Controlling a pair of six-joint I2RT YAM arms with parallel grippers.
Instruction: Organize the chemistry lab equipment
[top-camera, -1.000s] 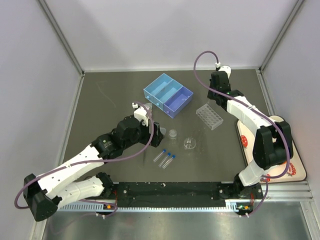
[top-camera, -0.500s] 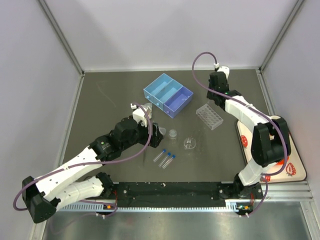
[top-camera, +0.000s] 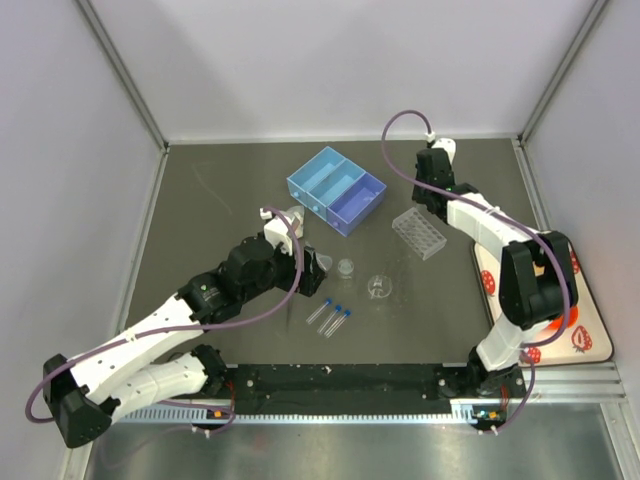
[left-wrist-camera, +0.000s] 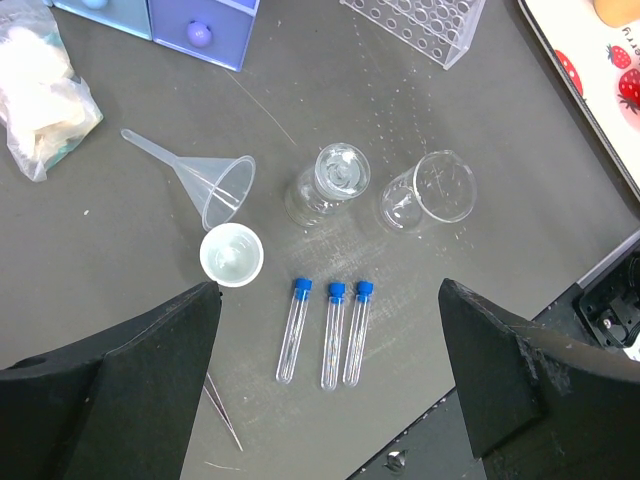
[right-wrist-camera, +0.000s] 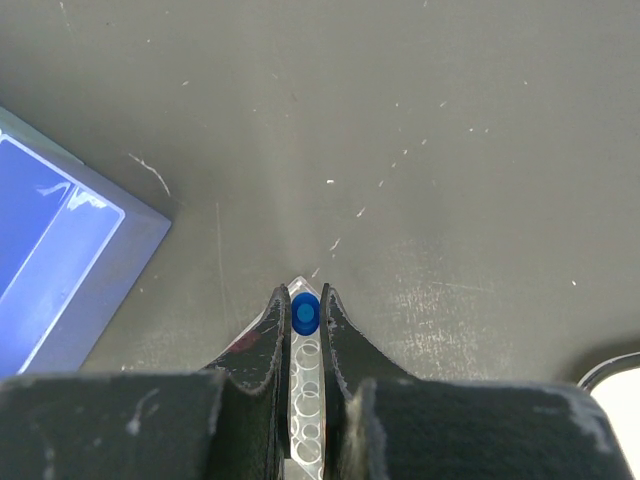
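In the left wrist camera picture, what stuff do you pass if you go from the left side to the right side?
Crinkly plastic bag → funnel → three blue-capped test tubes → clear beaker → strawberry tray.

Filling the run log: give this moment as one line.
left fingers open, hovering | right fingers shut on blue-capped tube over rack | three tubes on table
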